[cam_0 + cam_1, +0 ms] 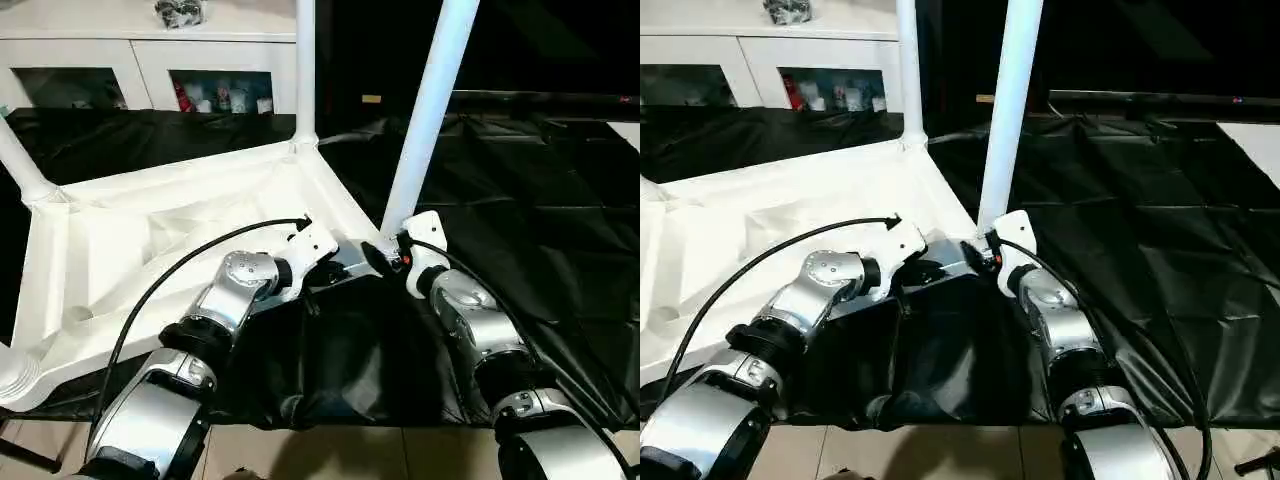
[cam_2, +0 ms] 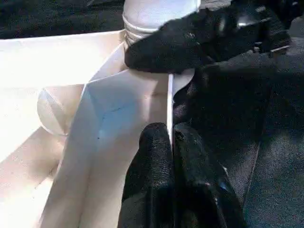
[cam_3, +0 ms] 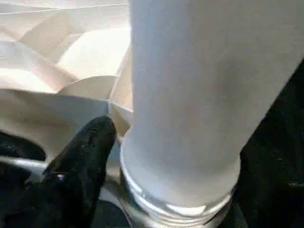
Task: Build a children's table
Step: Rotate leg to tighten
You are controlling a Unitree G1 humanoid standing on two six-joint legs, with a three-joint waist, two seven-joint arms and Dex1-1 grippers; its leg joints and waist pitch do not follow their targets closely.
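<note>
Black fingers (image 2: 161, 175) of the left gripper (image 2: 171, 142) are pressed together on the thin rim of the upturned tabletop (image 1: 150, 240), just short of its near corner socket; the right gripper (image 3: 118, 142) at that socket has its fingers spread around the foot of the leg (image 1: 430, 110). To seat the leg well, I would keep the rim pinned and hold the leg upright while twisting; beyond the socket, further legs (image 1: 305, 70) stand in the far corners
</note>
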